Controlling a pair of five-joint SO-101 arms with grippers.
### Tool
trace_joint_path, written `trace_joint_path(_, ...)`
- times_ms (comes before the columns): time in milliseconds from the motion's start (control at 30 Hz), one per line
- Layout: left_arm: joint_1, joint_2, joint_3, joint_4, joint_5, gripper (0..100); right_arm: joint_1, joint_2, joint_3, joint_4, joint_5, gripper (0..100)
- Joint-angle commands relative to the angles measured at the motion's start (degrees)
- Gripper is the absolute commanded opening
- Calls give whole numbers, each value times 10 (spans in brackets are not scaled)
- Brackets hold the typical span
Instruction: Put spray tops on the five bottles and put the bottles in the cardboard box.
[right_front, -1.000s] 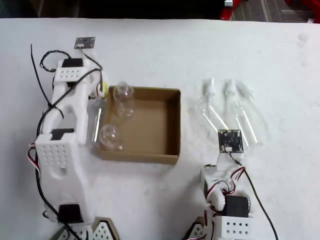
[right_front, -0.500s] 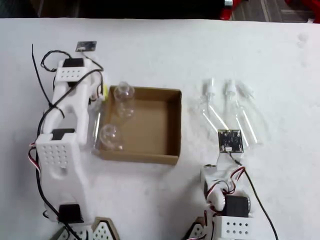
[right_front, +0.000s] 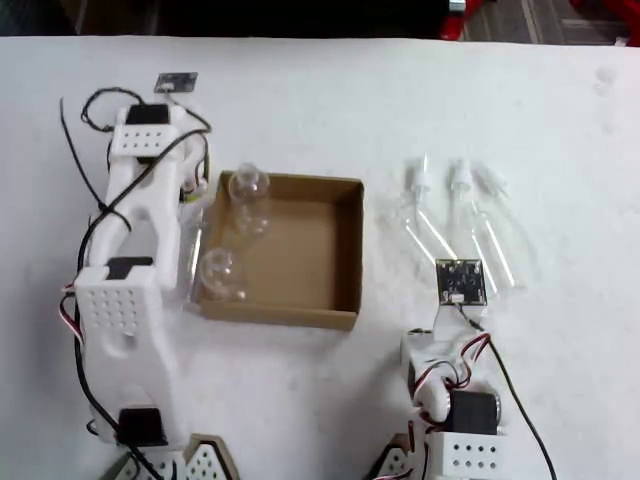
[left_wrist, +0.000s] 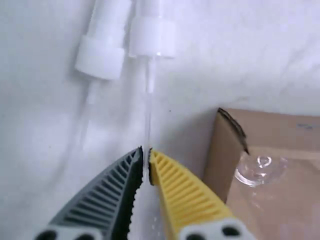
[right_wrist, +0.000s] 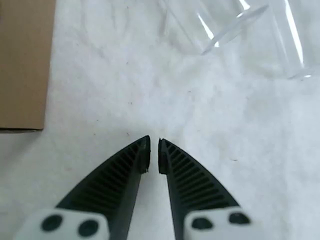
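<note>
White table (right_front: 300, 90) seen from above, with a dark strip of room beyond its far edge. The open-topped cardboard box (right_front: 300, 250) sits left of centre, and two clear bottles (right_front: 248, 200) sit inside along its left wall. The left gripper (left_wrist: 146, 162) is just outside that wall, its fingers pinching the thin tube of a spray top (left_wrist: 152, 37). A second spray top (left_wrist: 100, 56) lies just beside the first. Right of the box, well apart, three capped bottles (right_front: 470, 225) lie side by side, their tops apparently fitted. The right gripper (right_wrist: 150, 152) hangs over bare table near them, fingers pressed almost together. Open surface runs to the far and right edges.
</note>
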Motion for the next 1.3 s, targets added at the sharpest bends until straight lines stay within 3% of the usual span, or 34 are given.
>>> trace_joint_path(0,6,-9,-155,127,2,21,-5,-4,4,2,-5,15)
trace_joint_path(67,7,-6,-220,175,2,21,-5,-4,4,2,-5,15)
trace_joint_path(167,5,-3,-254,174,2,23,-5,-4,4,2,-5,15)
trace_joint_path(567,20,-4,-125,175,2,33,-5,-4,4,2,-5,15)
trace_joint_path(800,15,-8,-91,177,4,277,-5,-4,4,2,-5,15)
trace_joint_path(867,15,-8,-74,176,1,304,-5,-4,4,2,-5,15)
trace_joint_path(1267,15,-3,-62,164,0,210,-5,-4,4,2,-5,15)
